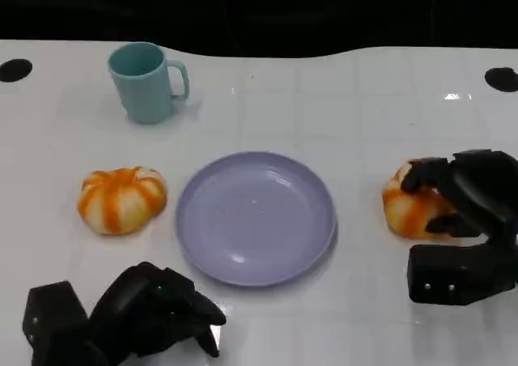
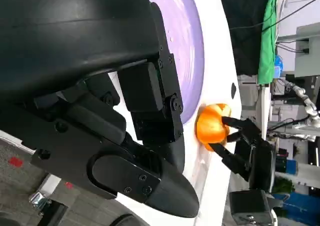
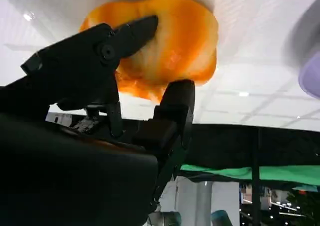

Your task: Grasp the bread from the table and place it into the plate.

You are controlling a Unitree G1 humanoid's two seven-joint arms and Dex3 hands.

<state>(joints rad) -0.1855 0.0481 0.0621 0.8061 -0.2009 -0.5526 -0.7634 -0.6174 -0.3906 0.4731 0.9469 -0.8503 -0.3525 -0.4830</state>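
Near the white table's (image 1: pixel 340 99) right edge, the robot's right hand (image 1: pixel 457 200) closes its black fingers around a round orange-and-white bread roll (image 1: pixel 409 208), resting beside the empty lavender plate (image 1: pixel 255 218). Best to firm the grip before lifting. The left hand (image 1: pixel 146 309) lies curled, holding nothing.

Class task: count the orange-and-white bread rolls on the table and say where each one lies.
2: one bread roll lies left of the plate; the other lies right of it, in the right hand.
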